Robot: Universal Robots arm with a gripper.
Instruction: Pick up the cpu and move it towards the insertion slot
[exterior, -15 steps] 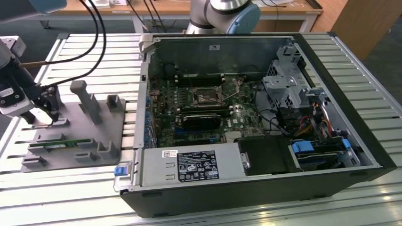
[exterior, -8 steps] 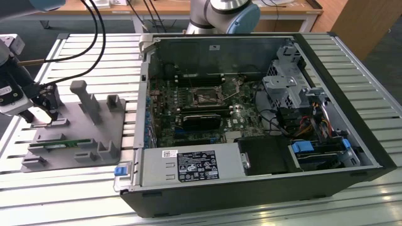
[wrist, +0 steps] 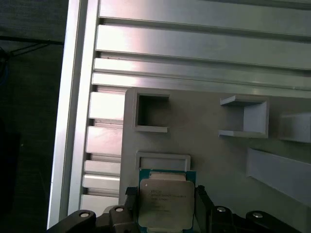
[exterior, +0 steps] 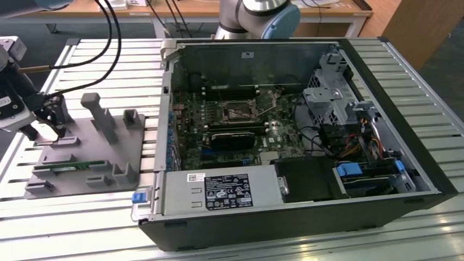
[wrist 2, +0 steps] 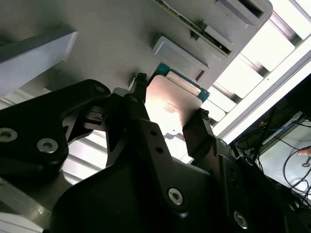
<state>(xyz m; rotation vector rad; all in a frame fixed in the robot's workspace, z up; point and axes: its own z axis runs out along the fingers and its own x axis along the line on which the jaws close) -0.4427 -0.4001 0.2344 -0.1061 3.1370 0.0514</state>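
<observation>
Evidently the gripper (exterior: pixel 45 133) has the cpu (wrist: pixel 164 204) between its two black fingers: in both wrist views one finger stands at each of two opposite edges of the chip, widely spread to its width and apparently pressing on it. The cpu (wrist 2: pixel 172 99) lies flat, silver face towards the cameras, with a strip of its green board showing at one edge. It sits close over the grey tray (exterior: pixel 73 184); whether it is clear of the tray cannot be told.

In the exterior view the gripper hangs at the far left of the frame, above the tray's rear corner. The insertion slot (exterior: pixel 238 112) lies well apart, towards the exterior view's right, near the frame's middle. It is inside the open computer case (exterior: pixel 254 60), so the case's near wall stands between slot and gripper. Being square, the chip has no long axis to line up.
</observation>
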